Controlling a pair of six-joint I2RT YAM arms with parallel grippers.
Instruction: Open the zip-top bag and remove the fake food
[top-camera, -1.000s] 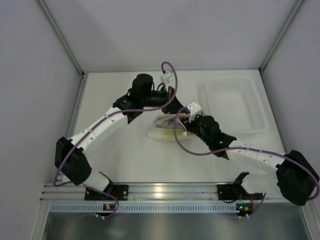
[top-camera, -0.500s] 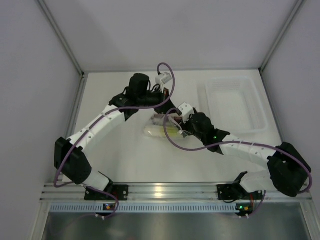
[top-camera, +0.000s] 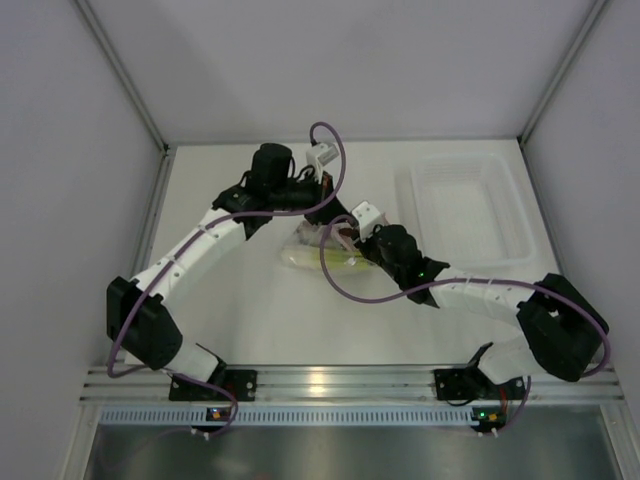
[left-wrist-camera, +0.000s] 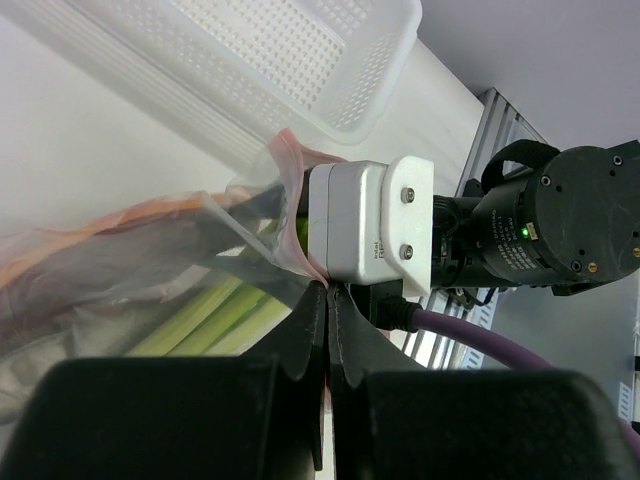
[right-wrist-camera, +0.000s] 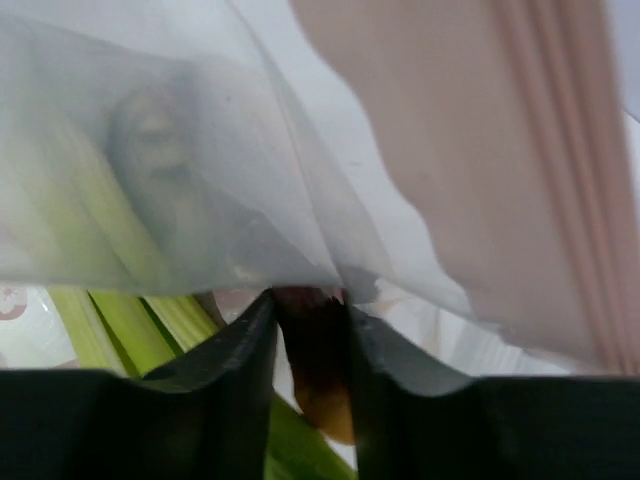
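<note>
**A:** What's closest in?

**B:** My left gripper (left-wrist-camera: 328, 292) is pressed tight together, with a fold of the bag (left-wrist-camera: 150, 250) pinched at its tips. My right gripper (right-wrist-camera: 309, 302) faces it from just beyond those tips. Its fingers are closing on a piece of toy food, which sits in the narrow gap.

**A:** And the toy food (top-camera: 312, 258)?

**B:** It's inside the bag, which spreads out from both sets of tips. The green stalks (left-wrist-camera: 205, 315) lie just past my left tips, and a dark red-orange piece (right-wrist-camera: 318, 380) sits right between my right ones. The pink strip (right-wrist-camera: 520, 150) runs along the edge above my right fingers.

**A:** Any room to move?

**B:** Very little between the two grippers, since they almost touch. Farther past my left tips stands the tray (top-camera: 465, 205), apart from the bag. On the other side, bare white table (top-camera: 250, 310) runs back to the rail (top-camera: 330, 380). Grey walls (top-camera: 350, 70) close off the far edge and both sides.
</note>
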